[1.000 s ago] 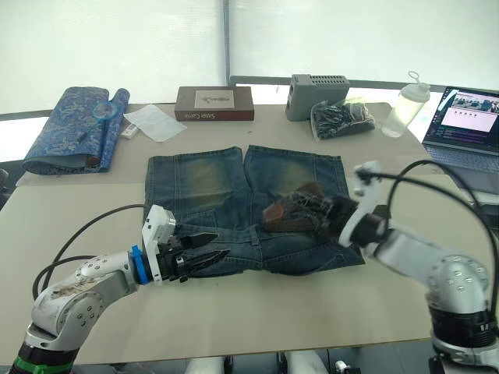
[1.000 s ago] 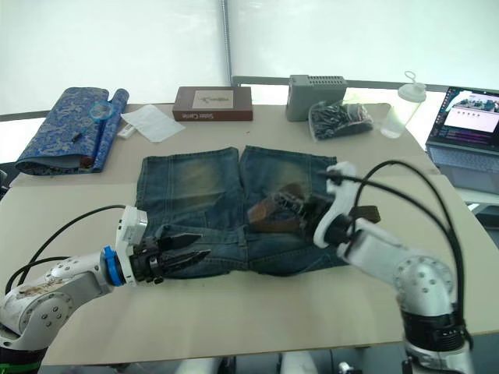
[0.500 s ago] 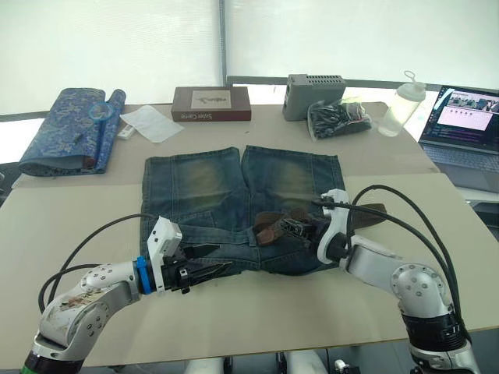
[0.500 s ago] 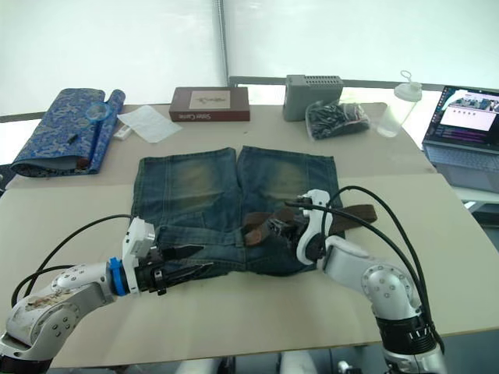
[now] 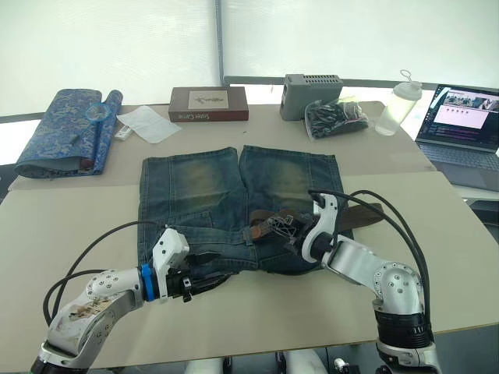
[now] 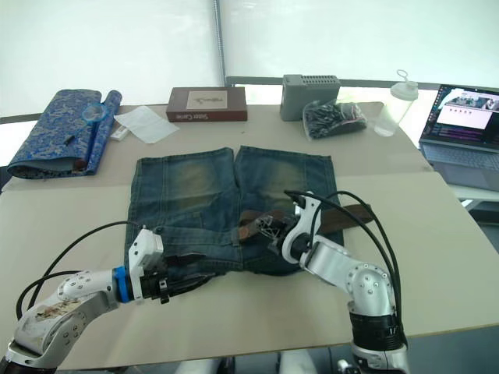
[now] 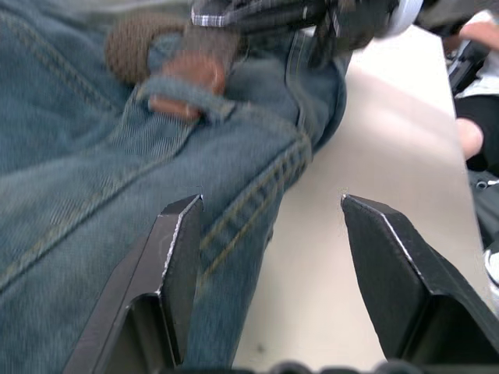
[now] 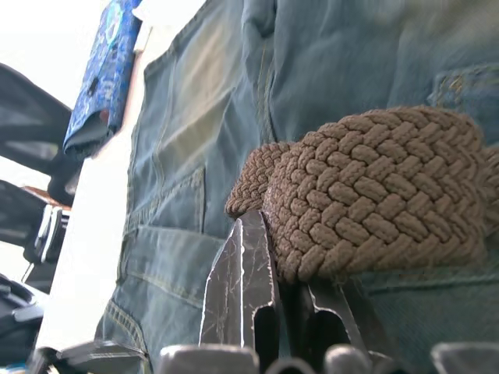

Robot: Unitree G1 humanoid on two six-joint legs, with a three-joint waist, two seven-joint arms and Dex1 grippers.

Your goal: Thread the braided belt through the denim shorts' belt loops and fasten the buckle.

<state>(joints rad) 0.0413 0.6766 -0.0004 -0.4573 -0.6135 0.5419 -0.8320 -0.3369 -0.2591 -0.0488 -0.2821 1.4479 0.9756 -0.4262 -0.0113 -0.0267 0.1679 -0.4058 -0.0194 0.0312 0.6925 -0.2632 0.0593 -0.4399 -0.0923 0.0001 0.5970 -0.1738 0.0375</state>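
Two hands: both at the waistband of the denim shorts (image 5: 234, 195), spread on the counter (image 5: 70, 210).
Right hand (image 5: 290, 231): clamped on the braided belt (image 8: 366, 195), apparently feeding it toward a belt loop (image 7: 183, 95).
Left hand (image 7: 269, 257): fingers spread, straddling the waistband edge, likely ready to pin it.

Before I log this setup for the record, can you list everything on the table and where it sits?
denim shorts: one, dark blue, table centre, waistband toward the robot
braided belt: one, brown, across the shorts' right side
fabric roll: one, blue patterned, far left
box: one, brown, far centre
paper: one, white, beside the box
device: one, grey, far centre-right
bag: one, clear with dark contents, beside the device
bottle: one, clear, far right
laptop: one, open, far right
left gripper: jaws open at the waistband edge
right gripper: jaws shut on the belt
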